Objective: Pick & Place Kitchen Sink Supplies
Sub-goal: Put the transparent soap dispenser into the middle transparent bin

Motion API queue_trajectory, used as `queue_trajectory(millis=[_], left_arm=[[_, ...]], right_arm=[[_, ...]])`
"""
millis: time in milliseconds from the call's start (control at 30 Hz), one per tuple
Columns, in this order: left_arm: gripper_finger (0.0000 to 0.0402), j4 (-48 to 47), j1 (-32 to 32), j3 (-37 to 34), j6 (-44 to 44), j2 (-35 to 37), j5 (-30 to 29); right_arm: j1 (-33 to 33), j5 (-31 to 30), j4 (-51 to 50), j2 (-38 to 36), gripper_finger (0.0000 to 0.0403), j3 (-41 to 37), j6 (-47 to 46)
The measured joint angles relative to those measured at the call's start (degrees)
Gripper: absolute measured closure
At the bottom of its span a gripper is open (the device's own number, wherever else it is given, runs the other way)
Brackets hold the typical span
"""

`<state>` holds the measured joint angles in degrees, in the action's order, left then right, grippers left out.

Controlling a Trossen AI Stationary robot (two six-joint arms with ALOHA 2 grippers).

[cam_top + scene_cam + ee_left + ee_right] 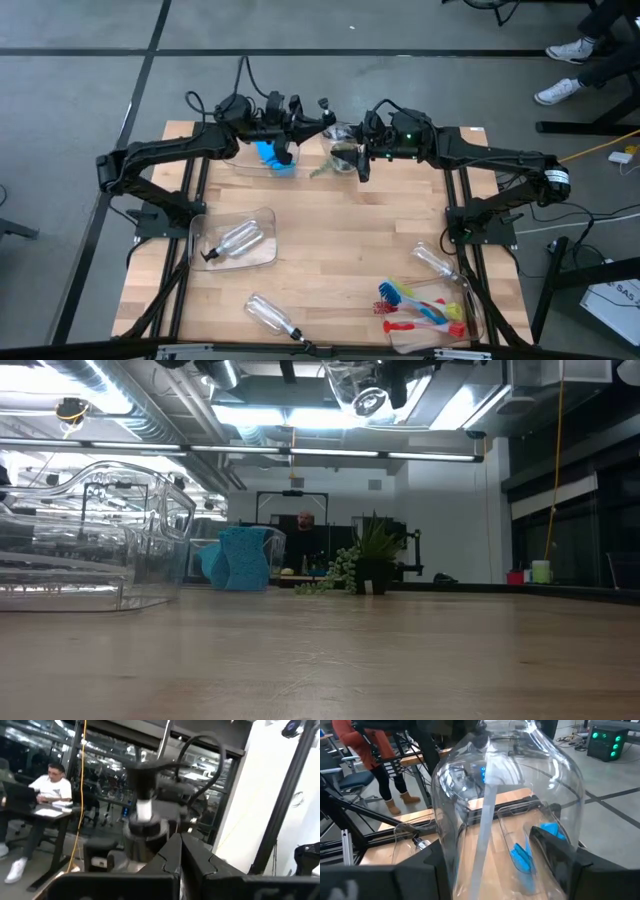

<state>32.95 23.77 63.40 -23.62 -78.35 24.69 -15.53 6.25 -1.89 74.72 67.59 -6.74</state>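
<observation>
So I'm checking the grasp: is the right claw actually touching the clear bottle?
Touching. In the right wrist view the clear bottle sits between the right claw's fingers, which press its sides.

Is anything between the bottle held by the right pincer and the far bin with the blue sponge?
The left pincer, shut, hangs near the bottle held in the right pincer. The bin with the blue sponge sits left, under the left arm. A green trailing plant also shows between the bottle and the bin.

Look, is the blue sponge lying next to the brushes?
No, the blue sponge sits in a clear bin at the far edge, while the brushes lie at the near right corner.
</observation>
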Motion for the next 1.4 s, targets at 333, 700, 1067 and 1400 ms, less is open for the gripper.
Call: queue_trajectory(millis=[333,700,1067,1400], left_arm=[[0.0400,-2.0,0.0,0.0,0.4,0.3,0.0],[0.0400,-3.6,0.0,0.0,1.4,0.7,-1.5],[0.0401,-4.5,0.0,0.0,2.6,3.6,-1.7],[0.0400,-6.0,0.0,0.0,3.6,3.6,-3.2]], right_arm=[[0.0,0.0,0.8,0.0,0.0187,0.0,0.0],[0.3,-0.2,0.7,0.0,0.0187,0.0,1.0],[0.4,0.2,0.6,0.0,0.0187,0.0,1.4],[0.4,0.0,0.8,0.0,0.0187,0.0,1.2]])
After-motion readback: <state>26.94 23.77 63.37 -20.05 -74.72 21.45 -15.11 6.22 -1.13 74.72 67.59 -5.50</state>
